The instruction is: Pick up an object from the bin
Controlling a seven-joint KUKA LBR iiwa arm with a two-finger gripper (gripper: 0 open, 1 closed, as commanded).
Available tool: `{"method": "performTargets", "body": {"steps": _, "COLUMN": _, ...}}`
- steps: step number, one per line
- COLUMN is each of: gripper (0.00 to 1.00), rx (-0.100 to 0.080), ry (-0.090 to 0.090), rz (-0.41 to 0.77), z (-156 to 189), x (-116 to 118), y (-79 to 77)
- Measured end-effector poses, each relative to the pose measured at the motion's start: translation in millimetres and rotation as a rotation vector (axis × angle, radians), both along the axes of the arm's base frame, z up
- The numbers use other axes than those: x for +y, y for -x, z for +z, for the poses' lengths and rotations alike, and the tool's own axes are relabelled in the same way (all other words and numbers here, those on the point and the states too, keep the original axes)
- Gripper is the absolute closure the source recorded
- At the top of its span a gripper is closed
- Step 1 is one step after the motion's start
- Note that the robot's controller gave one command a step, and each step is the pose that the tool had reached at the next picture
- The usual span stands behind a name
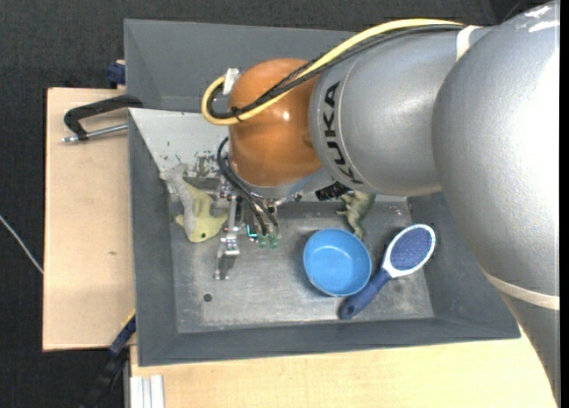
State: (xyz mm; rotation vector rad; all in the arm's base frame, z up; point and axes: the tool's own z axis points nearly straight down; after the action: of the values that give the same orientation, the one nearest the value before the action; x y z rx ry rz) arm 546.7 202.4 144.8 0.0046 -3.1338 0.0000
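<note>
We saw a round blue plastic bowl (336,261) right of centre in the grey metal bin (153,264). A blue-handled brush with a white speckled oval head (404,257) lay just beside the bowl on its right. A small greenish object (356,211) lay behind the bowl, near the back wall.

The claw (236,242) was low over the floor at the left-centre, just right of a pale yellow lumpy object (200,220). We could not tell whether the claw was open or closed, or whether it touched that object. The arm's orange cover (267,126) hid the area behind it.

Bare floor ran along the front wall and the front-left corner.
</note>
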Motion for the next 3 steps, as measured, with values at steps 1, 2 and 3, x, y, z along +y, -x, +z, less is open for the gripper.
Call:
{"method": "performTargets", "body": {"steps": 1, "gripper": 0.0, "rx": -0.013, "ry": -0.002, "rz": -0.133, "z": -19.8, "x": -38.6, "y": -32.3}}
{"method": "performTargets", "body": {"steps": 2, "gripper": 0.0, "rx": -0.014, "ry": -0.001, "rz": 0.018, "z": -56.7, "x": 15.4, "y": -37.2}}
{"method": "performTargets", "body": {"steps": 3, "gripper": 1.0, "rx": -0.017, "ry": -0.004, "rz": 0.016, "z": -54.8, "x": 16.0, "y": -38.3}}
